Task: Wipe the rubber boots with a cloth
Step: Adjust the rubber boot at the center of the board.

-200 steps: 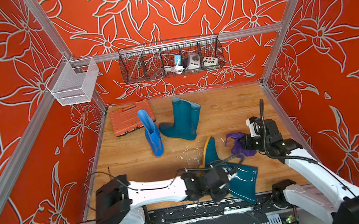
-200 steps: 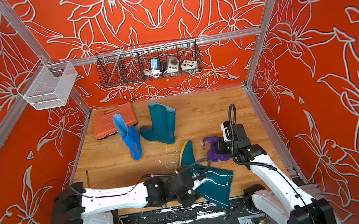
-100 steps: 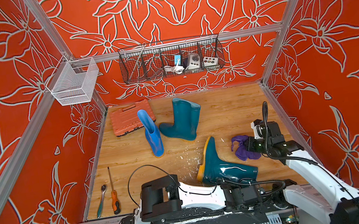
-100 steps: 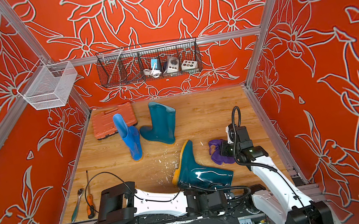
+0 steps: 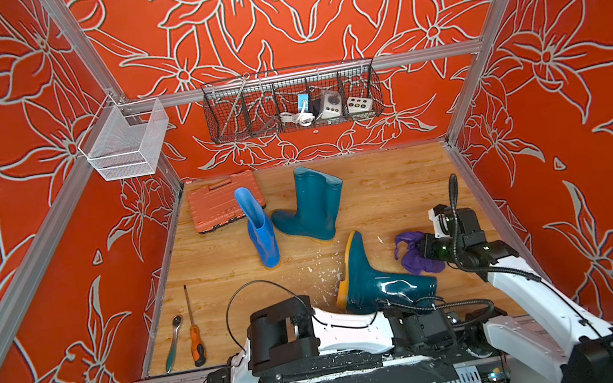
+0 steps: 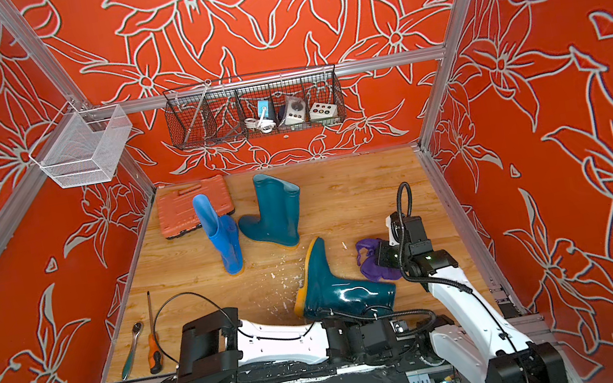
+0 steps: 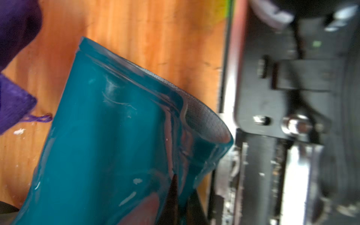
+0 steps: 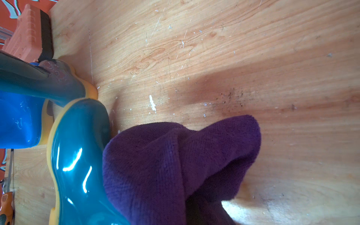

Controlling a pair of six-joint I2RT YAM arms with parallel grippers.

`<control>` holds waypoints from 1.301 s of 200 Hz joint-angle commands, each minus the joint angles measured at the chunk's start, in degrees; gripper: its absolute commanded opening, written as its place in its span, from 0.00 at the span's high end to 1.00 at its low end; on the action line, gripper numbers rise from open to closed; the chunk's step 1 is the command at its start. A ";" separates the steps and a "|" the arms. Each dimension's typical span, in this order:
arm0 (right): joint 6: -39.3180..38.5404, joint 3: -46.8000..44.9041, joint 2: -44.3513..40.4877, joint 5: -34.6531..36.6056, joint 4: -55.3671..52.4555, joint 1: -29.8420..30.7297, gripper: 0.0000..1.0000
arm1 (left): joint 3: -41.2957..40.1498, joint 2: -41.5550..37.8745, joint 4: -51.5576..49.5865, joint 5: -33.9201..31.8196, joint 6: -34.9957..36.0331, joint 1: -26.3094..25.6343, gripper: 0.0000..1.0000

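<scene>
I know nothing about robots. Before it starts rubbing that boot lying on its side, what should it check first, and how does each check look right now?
1. Cloth gripped: ok. The right gripper is shut on the bunched purple cloth.
2. Boot steadied: ok, it seems. The left gripper is closed, with the shaft rim of the near teal boot between its fingers.
3. Boot's side exposed: ok. It lies on its side, glossy shaft facing up.
4. Cloth on the boot: cannot tell. It hangs right beside the shaft, but contact is unclear.
5. Other boots out of the way: ok. The blue boot and the far teal boot stand beyond its toe, away from the shaft.
</scene>
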 commanded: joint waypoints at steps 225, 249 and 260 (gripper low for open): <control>-1.63 14.47 -9.73 -1.00 -17.95 -4.17 1.00 | -43.04 -46.99 10.13 -19.23 -67.22 19.94 1.00; -0.83 13.22 -9.83 0.21 -18.21 -0.87 1.00 | -46.69 -49.72 7.25 -18.06 -68.13 21.63 1.00; -0.69 13.49 -9.41 0.83 -18.21 0.25 1.00 | -46.90 -50.65 4.96 -18.32 -68.34 21.85 1.00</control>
